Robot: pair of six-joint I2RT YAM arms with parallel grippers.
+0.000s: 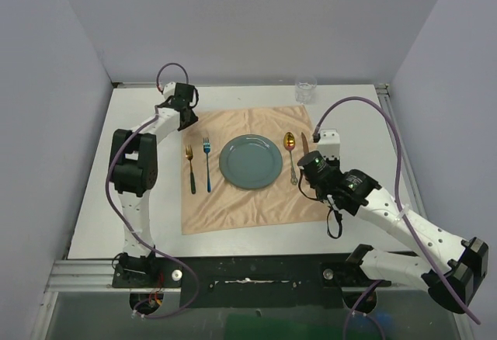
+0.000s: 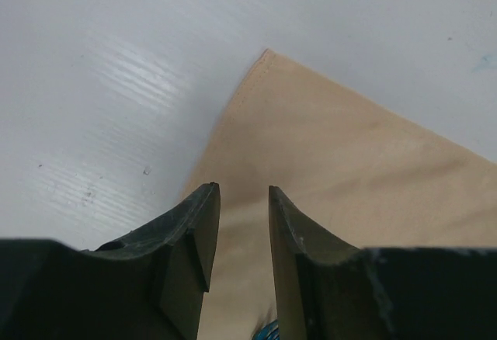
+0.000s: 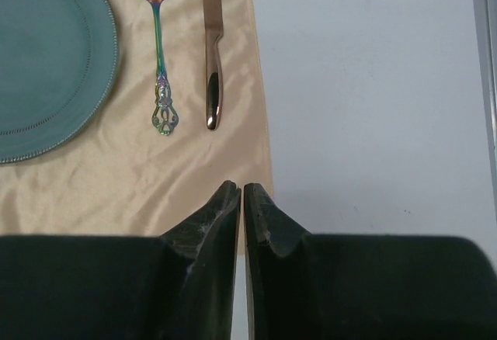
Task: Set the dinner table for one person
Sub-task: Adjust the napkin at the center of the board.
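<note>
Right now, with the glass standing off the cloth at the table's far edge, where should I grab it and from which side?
Grip the glass across its side wall, around mid-height, approaching level from the near side. It stands upright on the bare dinner table beyond the far right corner of the cloth, and nothing seems to block that side.

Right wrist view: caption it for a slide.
Shut right gripper at edge of peach cloth; spoon and knife lie beside the teal plate.
</note>
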